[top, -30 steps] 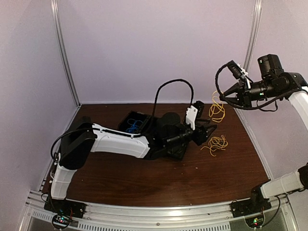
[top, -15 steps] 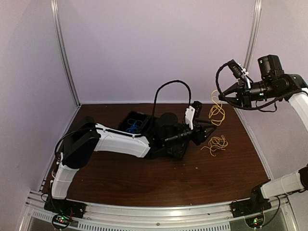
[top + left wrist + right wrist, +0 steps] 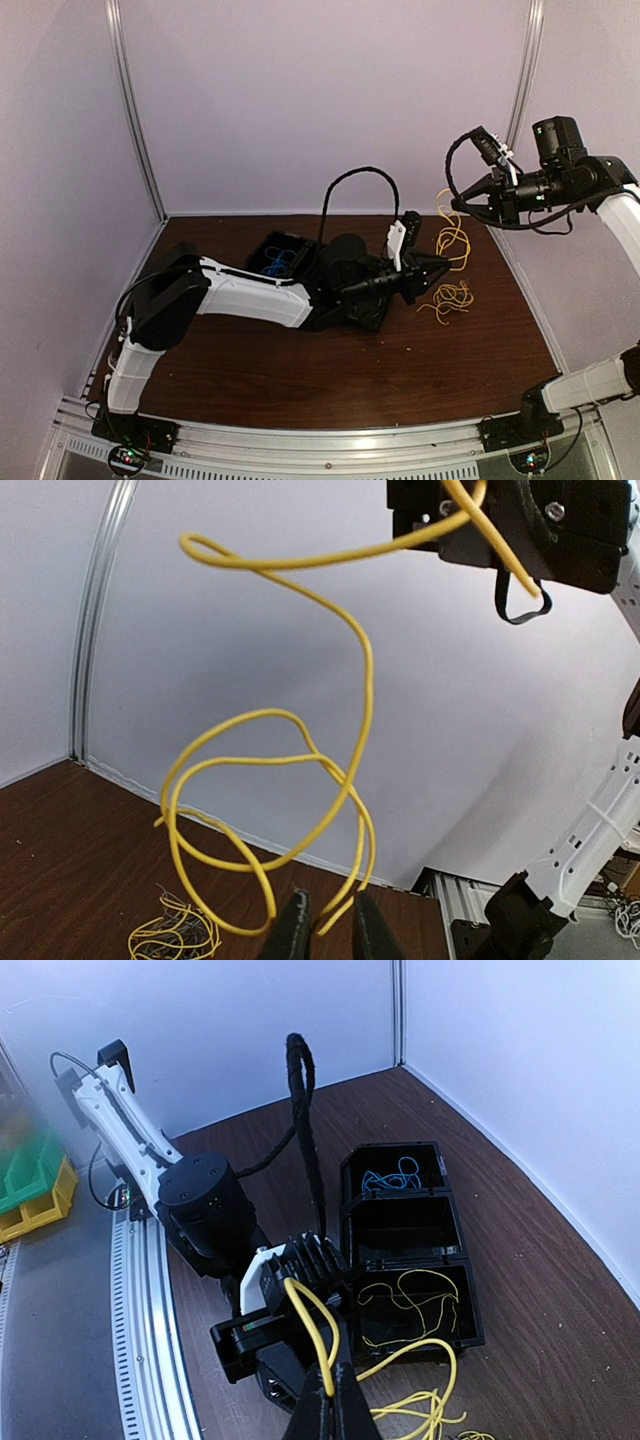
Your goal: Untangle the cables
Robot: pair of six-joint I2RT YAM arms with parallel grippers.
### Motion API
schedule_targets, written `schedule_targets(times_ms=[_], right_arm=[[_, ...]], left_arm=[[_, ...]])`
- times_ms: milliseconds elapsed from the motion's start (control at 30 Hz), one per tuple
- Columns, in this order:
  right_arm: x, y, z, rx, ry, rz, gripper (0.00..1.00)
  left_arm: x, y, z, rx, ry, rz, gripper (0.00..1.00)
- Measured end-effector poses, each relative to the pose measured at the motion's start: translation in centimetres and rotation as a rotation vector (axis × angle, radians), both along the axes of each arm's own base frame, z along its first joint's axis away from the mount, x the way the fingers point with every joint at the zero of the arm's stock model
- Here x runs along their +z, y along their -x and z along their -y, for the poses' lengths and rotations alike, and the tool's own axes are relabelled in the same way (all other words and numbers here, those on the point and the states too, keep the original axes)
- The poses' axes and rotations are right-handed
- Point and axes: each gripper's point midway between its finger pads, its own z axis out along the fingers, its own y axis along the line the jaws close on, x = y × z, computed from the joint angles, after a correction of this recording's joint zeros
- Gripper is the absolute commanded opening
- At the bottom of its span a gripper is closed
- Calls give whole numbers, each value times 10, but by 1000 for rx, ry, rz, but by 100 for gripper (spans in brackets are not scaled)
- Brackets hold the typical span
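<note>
This is a robotics lab test cell. Pale lilac panel walls (image 3: 300,100) framed by aluminium posts (image 3: 135,110) close in behind and beside the left gripper (image 3: 438,266), and a brown wood-grain tabletop (image 3: 300,370) lies beneath it. An aluminium rail (image 3: 320,445) in front of it carries the arm bases and small lit circuit boards (image 3: 127,458). Below the left arm sits a black compartment tray (image 3: 400,1197). Off to one side, past the rail, are blurred yellow and green storage bins (image 3: 40,1200).

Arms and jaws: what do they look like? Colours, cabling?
Left arm and right arm: white link shells, black joints and wrists. Thick black braided cable loops off the left arm. Jaws black, narrow.
</note>
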Motion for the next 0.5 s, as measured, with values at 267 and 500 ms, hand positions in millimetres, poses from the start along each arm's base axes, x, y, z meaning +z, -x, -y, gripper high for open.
schedule_targets(times_ms=[267, 500], right_arm=[[1, 1, -2, 6, -4, 3, 0], [9, -6, 0, -35, -9, 29, 0]], left_arm=[[-12, -6, 1, 5, -16, -14, 0], [-25, -9, -2, 22, -40, -27, 0]])
